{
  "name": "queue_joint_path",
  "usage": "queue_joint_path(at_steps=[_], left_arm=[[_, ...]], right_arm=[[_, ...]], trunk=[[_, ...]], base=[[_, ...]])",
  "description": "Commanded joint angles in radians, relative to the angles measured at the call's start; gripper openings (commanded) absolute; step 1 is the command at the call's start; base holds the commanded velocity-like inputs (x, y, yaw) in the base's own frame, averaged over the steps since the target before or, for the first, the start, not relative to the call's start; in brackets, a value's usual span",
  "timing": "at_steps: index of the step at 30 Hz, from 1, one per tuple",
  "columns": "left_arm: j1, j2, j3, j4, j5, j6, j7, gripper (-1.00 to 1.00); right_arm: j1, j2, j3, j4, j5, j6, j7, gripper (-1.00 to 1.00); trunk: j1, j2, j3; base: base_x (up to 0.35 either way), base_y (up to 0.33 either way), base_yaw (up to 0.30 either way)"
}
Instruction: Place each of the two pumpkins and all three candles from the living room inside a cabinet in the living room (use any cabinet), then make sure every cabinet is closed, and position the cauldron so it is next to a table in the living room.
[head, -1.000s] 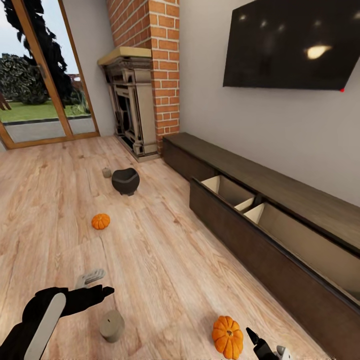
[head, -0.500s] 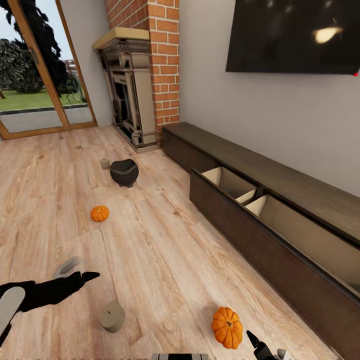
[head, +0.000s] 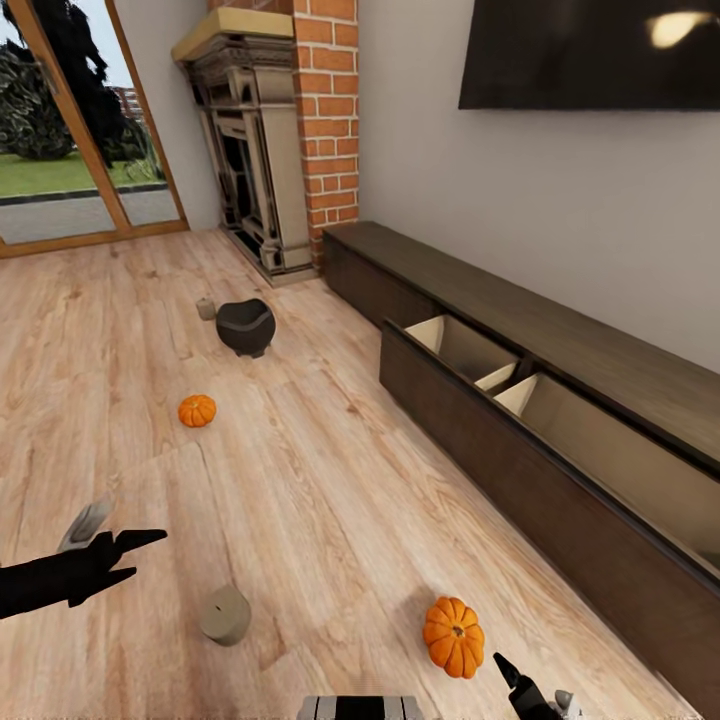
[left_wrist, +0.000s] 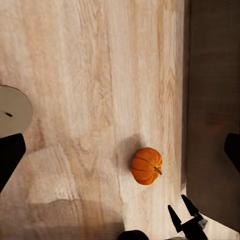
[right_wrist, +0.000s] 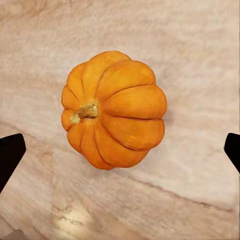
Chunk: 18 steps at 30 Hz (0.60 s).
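The left hand (head: 120, 545) hangs low over the floor (head: 320, 480) with its fingers spread and nothing between them, a candle (head: 224, 614) standing just beside it. Farther off lie a second pumpkin (head: 197, 410), the cauldron (head: 246, 326) and another candle (head: 206, 309). The near pumpkin (right_wrist: 114, 109) sits on the boards beyond the right hand's (right_wrist: 120, 150) wide-spread fingers, untouched. Its ribbed round sides could squirt out of an off-centre pinch and roll away. The cabinet (head: 560, 470) stands open alongside.
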Motion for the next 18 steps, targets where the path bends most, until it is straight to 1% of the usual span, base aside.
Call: queue_joint_path(at_steps=[1, 6, 9, 11, 12, 16, 18], left_arm=[[0.0, 0.0, 0.001, 0.0, 0.012, 0.004, 0.01, 1.0], [0.0, 0.002, 0.0, 0.001, 0.015, 0.004, 0.01, 1.0], [0.0, 0.002, -0.001, 0.001, 0.014, 0.004, 0.01, 1.0], [0.0, 0.002, -0.001, 0.001, 0.015, 0.004, 0.01, 1.0], [0.0, 0.002, -0.001, 0.001, 0.015, 0.004, 0.01, 1.0], [0.0, 0.002, -0.001, 0.001, 0.016, 0.004, 0.01, 1.0], [0.001, 0.002, 0.0, 0.003, 0.016, 0.004, 0.01, 1.0]], right_arm=[[-0.003, 0.0, -0.004, -0.002, -0.011, 0.01, 0.006, 1.0], [-0.061, 0.006, -0.007, -0.005, -0.012, 0.032, 0.01, 1.0], [-0.078, 0.007, -0.008, -0.008, -0.02, 0.067, 0.012, 1.0], [-0.094, 0.007, -0.009, -0.008, -0.048, 0.083, 0.01, 1.0], [-0.107, 0.007, -0.009, -0.006, -0.078, 0.099, 0.009, 1.0], [-0.124, 0.007, -0.009, -0.002, -0.164, 0.14, -0.006, 1.0], [-0.128, 0.007, -0.009, -0.002, -0.185, 0.145, -0.023, 1.0]], trunk=[[0.0, -0.001, -0.005], [0.002, -0.002, -0.024], [0.004, -0.002, -0.036], [0.004, -0.002, -0.036], [0.004, -0.002, -0.036], [0.006, -0.003, -0.051], [0.007, -0.004, -0.059]], base=[[0.0, 0.0, 0.0], [0.0, 0.0, 0.0], [0.0, 0.0, 0.0], [0.0, 0.0, 0.0], [0.0, 0.0, 0.0], [0.0, 0.0, 0.0], [0.0, 0.0, 0.0]])
